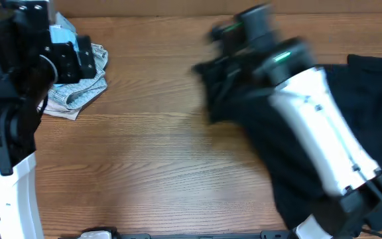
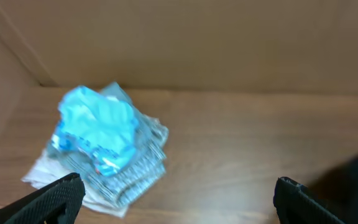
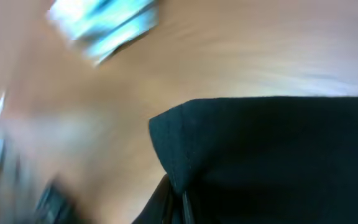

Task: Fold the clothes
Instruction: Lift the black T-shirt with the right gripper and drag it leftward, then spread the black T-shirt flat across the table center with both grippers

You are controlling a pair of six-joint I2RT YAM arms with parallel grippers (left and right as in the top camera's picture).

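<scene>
A black T-shirt (image 1: 370, 93) lies bunched on the right of the wooden table, and part of it is drawn out toward the middle (image 1: 227, 109). My right gripper (image 1: 211, 70) is blurred; in the right wrist view it (image 3: 179, 208) is shut on a hemmed corner of the black T-shirt (image 3: 278, 155), held above the table. My left gripper (image 2: 176, 196) is open and empty, hovering near the far left (image 1: 88, 60). The shirt's white neck label is hidden.
A crumpled pile of light blue and white patterned cloth (image 1: 78, 93) lies at the far left, just ahead of the left gripper (image 2: 104, 140). It also shows blurred in the right wrist view (image 3: 101, 25). A brown wall (image 2: 197, 43) borders the table's far edge.
</scene>
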